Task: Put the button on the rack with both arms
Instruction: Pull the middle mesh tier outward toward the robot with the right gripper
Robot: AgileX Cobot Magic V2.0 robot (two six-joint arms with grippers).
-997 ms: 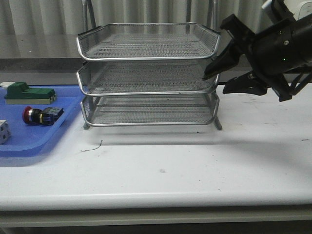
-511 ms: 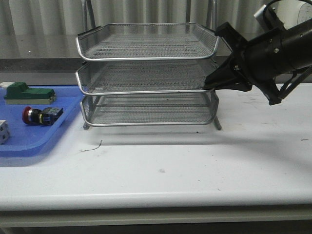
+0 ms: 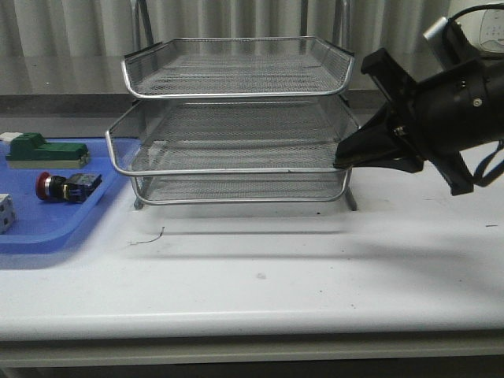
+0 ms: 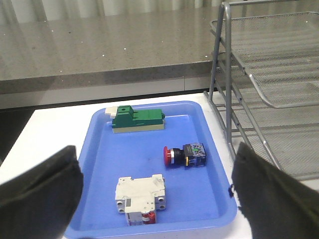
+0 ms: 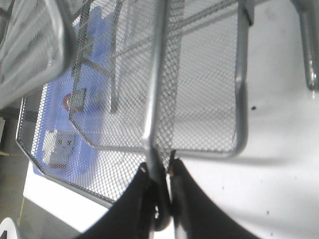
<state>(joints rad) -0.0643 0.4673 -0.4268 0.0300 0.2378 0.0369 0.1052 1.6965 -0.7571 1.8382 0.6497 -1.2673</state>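
1. The rack's (image 3: 236, 118) middle tier is seen slid out toward the front, past the top and bottom tiers.
2. That tier's chrome rim is pinched at its right front corner by the right gripper (image 5: 160, 172), fingers pressed tight on the wire.
3. The button (image 4: 184, 155) is found lying on its side in the blue tray (image 4: 99, 149), left of the rack, between a green block (image 4: 137, 119) and a white breaker (image 4: 140, 198).
4. The left gripper (image 4: 154, 199) is held spread wide above the tray, nothing touched.

White table (image 3: 260, 276) carries two things — rack (image 3: 236, 169) (three-tier), blue tray (image 3: 47, 220).
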